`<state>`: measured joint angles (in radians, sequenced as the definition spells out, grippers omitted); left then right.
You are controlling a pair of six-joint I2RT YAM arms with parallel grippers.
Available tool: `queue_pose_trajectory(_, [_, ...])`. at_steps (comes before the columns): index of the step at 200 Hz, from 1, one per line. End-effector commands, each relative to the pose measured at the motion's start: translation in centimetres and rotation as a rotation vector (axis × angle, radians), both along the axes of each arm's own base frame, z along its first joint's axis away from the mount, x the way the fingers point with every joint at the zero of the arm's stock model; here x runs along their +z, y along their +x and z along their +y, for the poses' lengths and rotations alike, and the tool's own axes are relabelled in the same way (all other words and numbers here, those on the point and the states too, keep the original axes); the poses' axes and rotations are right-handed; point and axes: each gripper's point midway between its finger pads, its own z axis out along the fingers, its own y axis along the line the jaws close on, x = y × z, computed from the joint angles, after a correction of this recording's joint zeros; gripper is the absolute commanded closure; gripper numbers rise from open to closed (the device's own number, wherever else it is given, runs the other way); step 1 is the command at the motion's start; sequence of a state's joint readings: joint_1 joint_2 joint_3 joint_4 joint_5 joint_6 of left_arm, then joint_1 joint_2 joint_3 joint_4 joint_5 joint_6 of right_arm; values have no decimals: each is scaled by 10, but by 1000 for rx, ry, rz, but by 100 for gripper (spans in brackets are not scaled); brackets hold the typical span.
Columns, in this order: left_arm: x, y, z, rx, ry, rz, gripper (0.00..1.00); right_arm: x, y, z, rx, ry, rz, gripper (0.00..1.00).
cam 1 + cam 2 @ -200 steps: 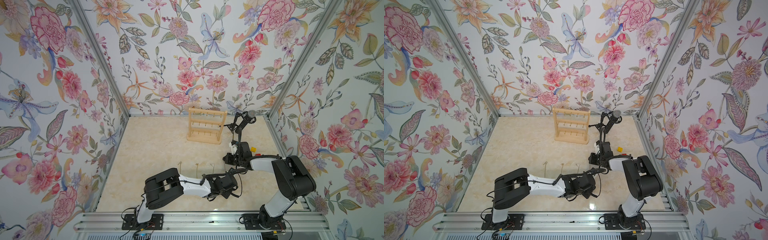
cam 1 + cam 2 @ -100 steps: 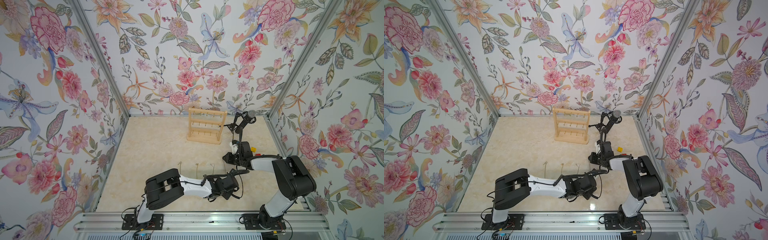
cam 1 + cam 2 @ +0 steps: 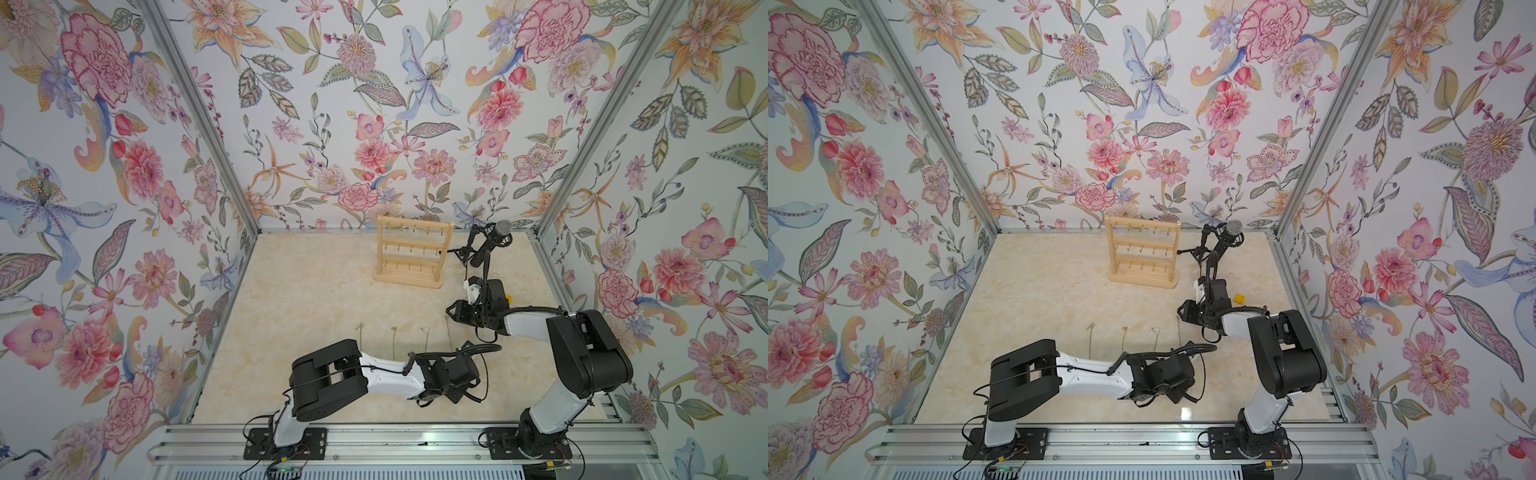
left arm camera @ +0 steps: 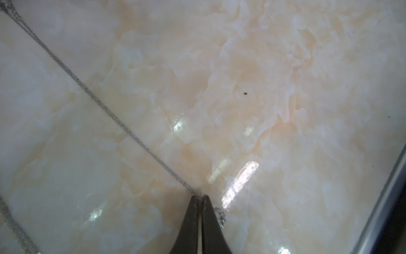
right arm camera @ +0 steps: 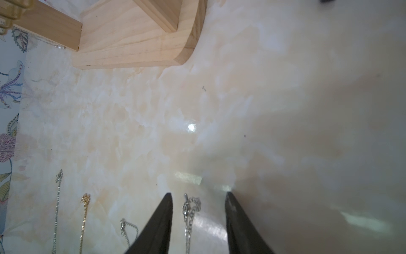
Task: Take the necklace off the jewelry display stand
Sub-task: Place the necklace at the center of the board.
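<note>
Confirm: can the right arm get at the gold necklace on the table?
Probably yes. The right pincer hangs open over a silver chain; the gold necklace lies two chains over, far end bare. The left arm overhangs only the near ends.

The light-wood jewelry display stand (image 3: 411,253) stands upright just above frame centre, while the thin silver necklace (image 3: 449,334) lies stretched on the marble surface (image 3: 311,299) below it, rightmost beside three other chains (image 3: 393,343).
</note>
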<state>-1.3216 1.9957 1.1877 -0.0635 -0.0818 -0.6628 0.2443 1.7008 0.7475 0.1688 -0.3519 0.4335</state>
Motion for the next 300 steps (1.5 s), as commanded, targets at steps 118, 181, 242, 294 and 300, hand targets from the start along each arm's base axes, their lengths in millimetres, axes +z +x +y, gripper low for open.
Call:
queue_pose_trajectory(118, [-23,-9,17,1,158,25,87,115,22,-15,-63,99,-259,43])
queue_pose_trajectory(181, [-8,3,8,28,159,-6,82,140,-21,-45,-170,82,-429,39])
queue_pose_trajectory(242, [21,19,10,105,149,-80,80,158,-45,-63,-244,77,-555,35])
queue_pose_trajectory(294, [52,31,12,145,120,-149,73,168,-51,-66,-253,85,-601,34])
queue_pose_trajectory(300, [56,32,12,149,114,-155,72,167,-52,-67,-258,85,-604,34])
